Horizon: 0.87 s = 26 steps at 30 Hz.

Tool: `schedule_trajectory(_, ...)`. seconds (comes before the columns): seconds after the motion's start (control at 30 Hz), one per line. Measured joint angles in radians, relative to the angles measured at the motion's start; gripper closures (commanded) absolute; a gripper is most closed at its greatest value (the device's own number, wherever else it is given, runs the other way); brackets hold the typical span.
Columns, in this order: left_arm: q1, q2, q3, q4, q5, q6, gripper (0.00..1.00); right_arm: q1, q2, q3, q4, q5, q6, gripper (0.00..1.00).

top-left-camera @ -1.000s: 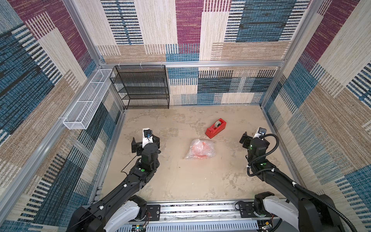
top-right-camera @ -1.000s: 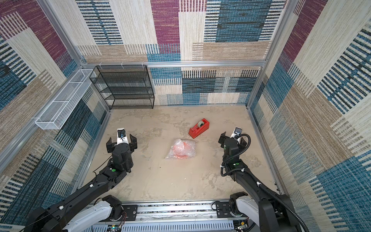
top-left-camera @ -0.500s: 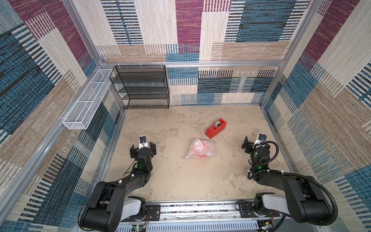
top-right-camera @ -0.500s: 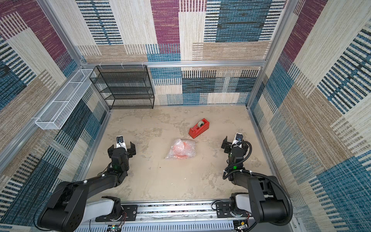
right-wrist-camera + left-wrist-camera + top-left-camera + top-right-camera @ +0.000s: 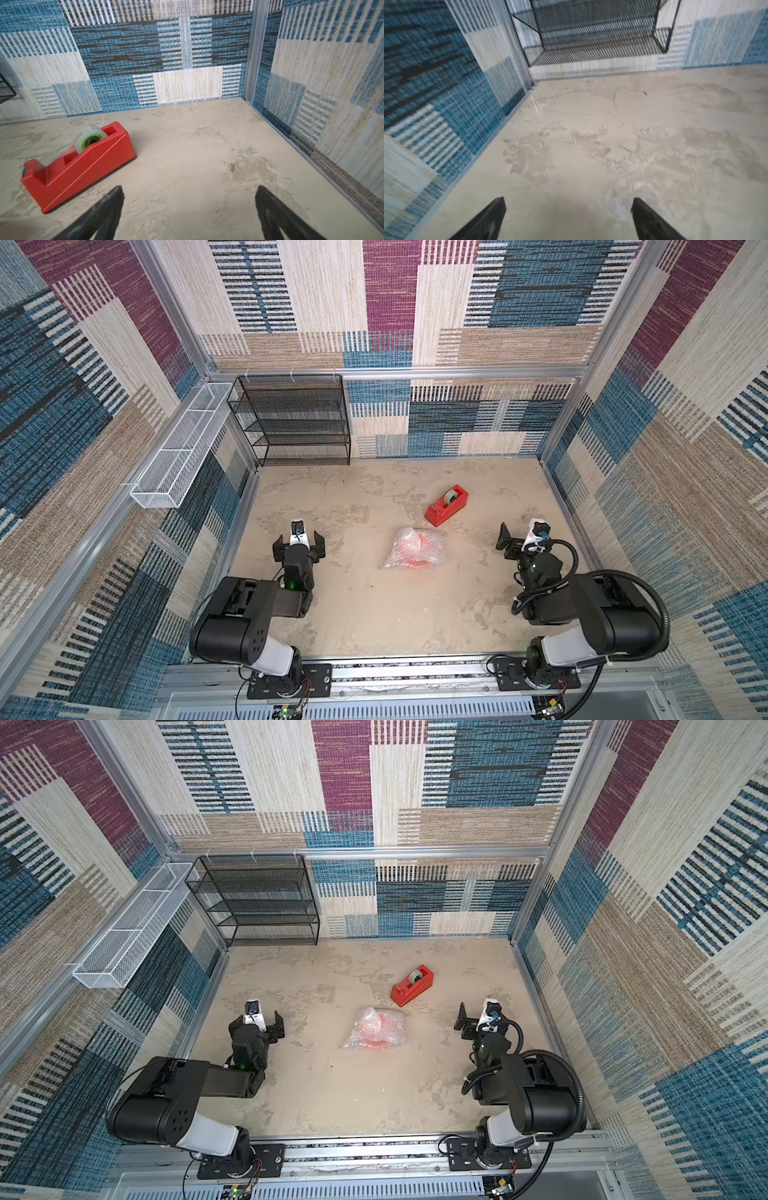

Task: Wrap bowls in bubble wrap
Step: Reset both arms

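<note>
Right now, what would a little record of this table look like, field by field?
bowl: orange, showing through its covering, mid-table
bubble wrap: clear, crumpled around the bowl
tape dispenser: red, just beyond the bundle, toward the back wall
left end effector: open, empty, over bare table
right end effector: open, empty, near the tape dispenser
shelf: black mesh, back left corner
basket: white wire, on the left wall
</note>
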<state>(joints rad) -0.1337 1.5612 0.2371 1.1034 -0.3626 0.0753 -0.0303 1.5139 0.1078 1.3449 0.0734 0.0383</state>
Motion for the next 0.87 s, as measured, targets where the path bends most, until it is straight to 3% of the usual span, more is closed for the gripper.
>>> schedule_trajectory(0.4,-0.003,0.005,-0.029,0.103,0.056,0.018,0.0,0.0,0.013,0.072,-0.029,-0.027,-0.003,0.01)
schedule_trajectory(0.87,0.0,0.0,-0.001,0.09,0.085,0.023,0.0,0.0,0.016,0.095,-0.08,-0.09,-0.036,0.01)
